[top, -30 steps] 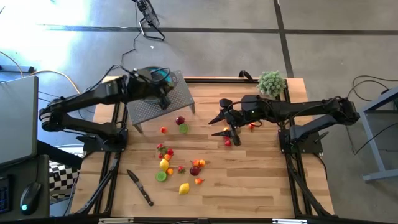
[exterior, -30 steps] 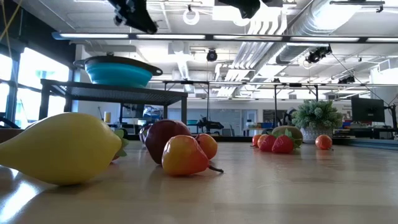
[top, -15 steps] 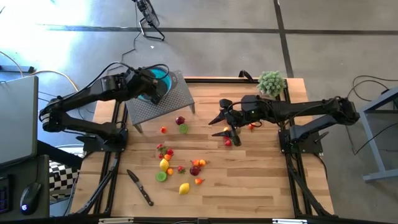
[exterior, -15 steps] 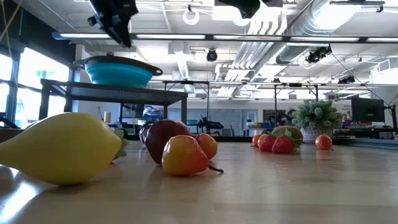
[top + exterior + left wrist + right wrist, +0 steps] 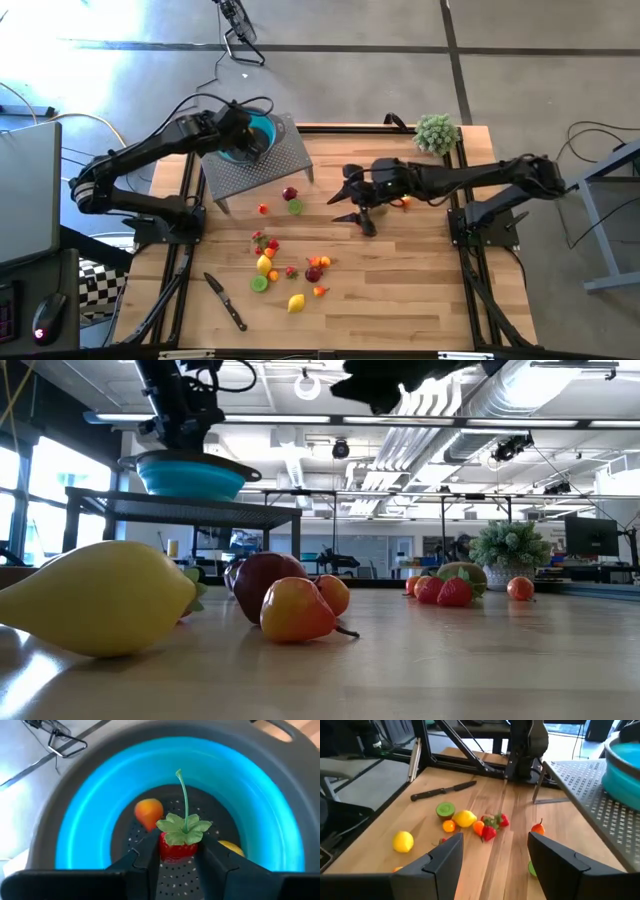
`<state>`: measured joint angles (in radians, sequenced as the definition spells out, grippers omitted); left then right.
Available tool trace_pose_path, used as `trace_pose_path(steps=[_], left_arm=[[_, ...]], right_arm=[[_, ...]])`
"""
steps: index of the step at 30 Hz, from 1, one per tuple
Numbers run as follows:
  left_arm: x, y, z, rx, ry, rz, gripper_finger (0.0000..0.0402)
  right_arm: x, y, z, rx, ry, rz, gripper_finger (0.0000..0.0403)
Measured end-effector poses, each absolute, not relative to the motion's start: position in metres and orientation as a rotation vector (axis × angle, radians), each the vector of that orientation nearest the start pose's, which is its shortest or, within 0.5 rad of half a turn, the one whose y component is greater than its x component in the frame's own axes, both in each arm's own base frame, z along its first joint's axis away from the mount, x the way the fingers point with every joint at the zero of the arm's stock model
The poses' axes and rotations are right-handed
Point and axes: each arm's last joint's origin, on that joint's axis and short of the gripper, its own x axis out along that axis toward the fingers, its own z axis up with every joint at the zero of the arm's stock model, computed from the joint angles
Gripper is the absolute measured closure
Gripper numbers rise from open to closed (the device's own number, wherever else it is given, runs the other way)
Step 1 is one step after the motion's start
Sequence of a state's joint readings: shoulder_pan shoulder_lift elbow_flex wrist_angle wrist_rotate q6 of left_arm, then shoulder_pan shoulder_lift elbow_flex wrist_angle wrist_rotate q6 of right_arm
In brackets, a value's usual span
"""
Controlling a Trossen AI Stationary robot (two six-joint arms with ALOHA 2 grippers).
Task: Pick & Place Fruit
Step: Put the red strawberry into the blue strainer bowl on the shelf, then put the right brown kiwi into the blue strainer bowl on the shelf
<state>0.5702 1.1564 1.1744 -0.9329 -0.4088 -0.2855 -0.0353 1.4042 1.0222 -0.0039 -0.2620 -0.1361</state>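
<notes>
My left gripper hangs over the teal bowl on the perforated metal stand, shut on a red fruit with green leaves and a long stem. An orange fruit and a yellow one lie on the bowl's bottom. My right gripper stands open in the air right of the table's middle, holding nothing. Several small fruits lie loose on the wooden table, with a maroon one and a lime green one near the stand. My left gripper pinches the red fruit's body between its two fingers, below the leaf crown. The fingers slant down into the bowl from above. The fruit is lifted clear of the bowl's bottom, its stem pointing away from the fingers.
A black-handled knife lies near the table's front left. A fuzzy green plant ball sits at the far right corner. A small red-orange fruit lies under my right arm. The near right part of the table holds nothing.
My left gripper has swung from the stand's near right side toward the far left, over the bowl. It has sunk toward the bowl and tipped downward, keeping the red fruit. My right gripper has gone a little toward the table's left edge and down, staying open.
</notes>
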Motion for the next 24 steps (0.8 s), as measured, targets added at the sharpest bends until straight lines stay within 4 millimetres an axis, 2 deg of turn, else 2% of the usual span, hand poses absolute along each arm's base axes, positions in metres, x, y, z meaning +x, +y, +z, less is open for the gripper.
trace_pose_path(steps=[9, 13, 17, 24], left_arm=[[0.175, 0.126, 0.335, -0.319, 0.805, 1.041, 0.0230], [0.177, 0.127, 0.337, -0.310, 0.779, 1.035, 0.0216], [0.180, 0.129, 0.340, -0.260, 0.751, 1.007, 0.0231], [0.189, 0.130, 0.346, -0.224, 0.688, 0.847, 0.0309]], right_arm=[[0.317, -0.004, 0.290, -0.073, 0.359, 0.249, 0.0188], [0.318, -0.004, 0.291, -0.076, 0.354, 0.250, 0.0188], [0.317, -0.004, 0.291, -0.069, 0.356, 0.249, 0.0188], [0.317, -0.004, 0.290, -0.068, 0.361, 0.248, 0.0188]])
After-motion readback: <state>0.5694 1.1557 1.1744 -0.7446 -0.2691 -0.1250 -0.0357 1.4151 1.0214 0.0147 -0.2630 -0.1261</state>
